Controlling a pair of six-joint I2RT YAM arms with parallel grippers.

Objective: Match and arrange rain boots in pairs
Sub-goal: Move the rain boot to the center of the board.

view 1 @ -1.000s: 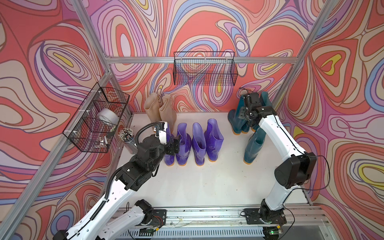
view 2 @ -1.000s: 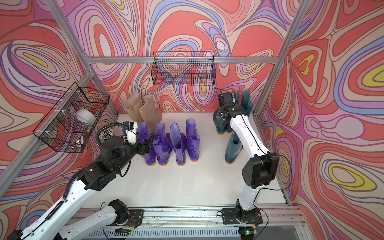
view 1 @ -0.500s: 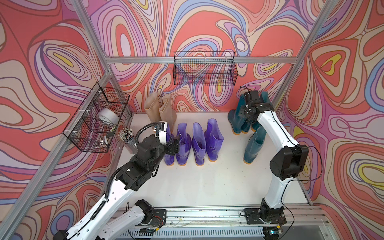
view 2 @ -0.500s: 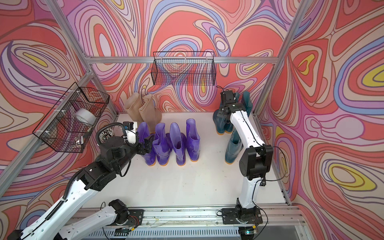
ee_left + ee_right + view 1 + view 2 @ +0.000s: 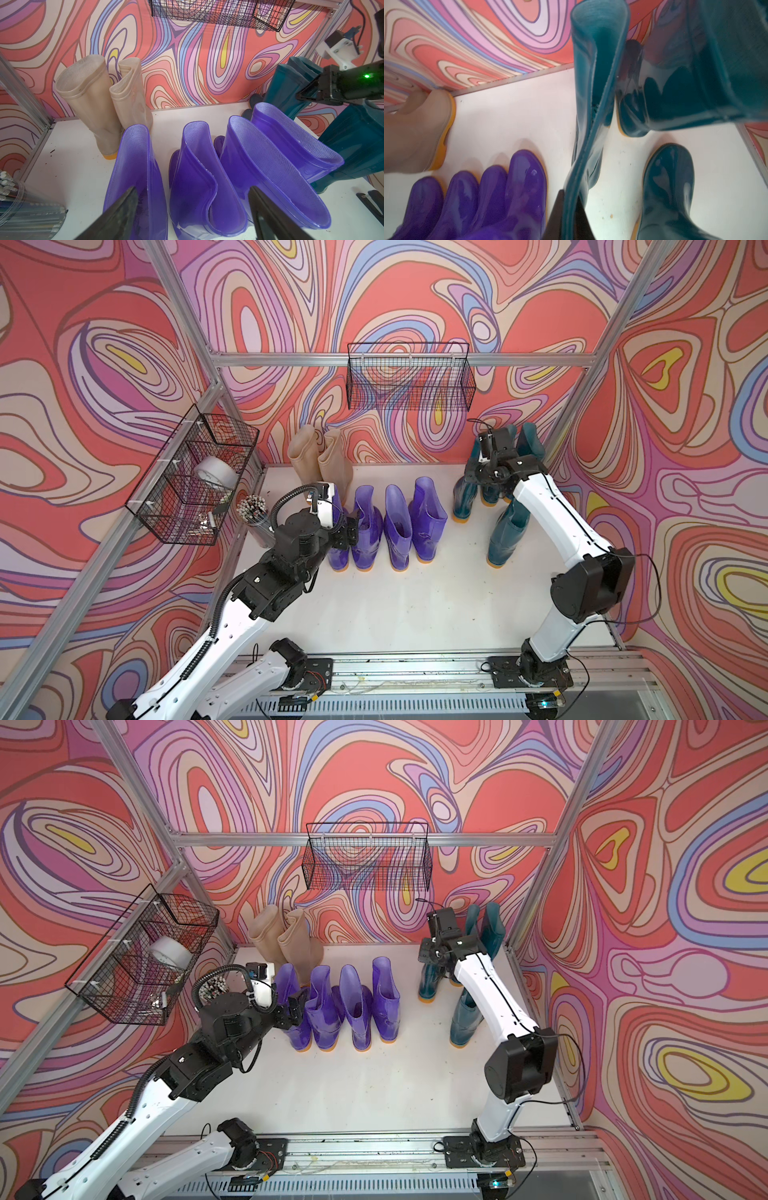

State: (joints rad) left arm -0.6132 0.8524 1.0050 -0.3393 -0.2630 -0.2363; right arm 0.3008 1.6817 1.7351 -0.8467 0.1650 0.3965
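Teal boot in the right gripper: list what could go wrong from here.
1. The right gripper pinches only the thin rim of the teal boot; lifted, it may slip or swing into the teal boots behind.
2. The right forearm passes close over the lone teal boot and could topple it.
3. The left gripper, jaws open, sits at the purple boots, which stand packed together; a nudge may tip several.

Right hand (image 5: 572, 216): new grip, teal boot (image 5: 600, 41)

Left arm (image 5: 232, 639) reaching forward, left gripper (image 5: 192, 190) jaws spread wide; right arm (image 5: 544, 506) stretched out, right gripper (image 5: 571, 214) pinched onto teal rain boot (image 5: 591, 72) cuff.
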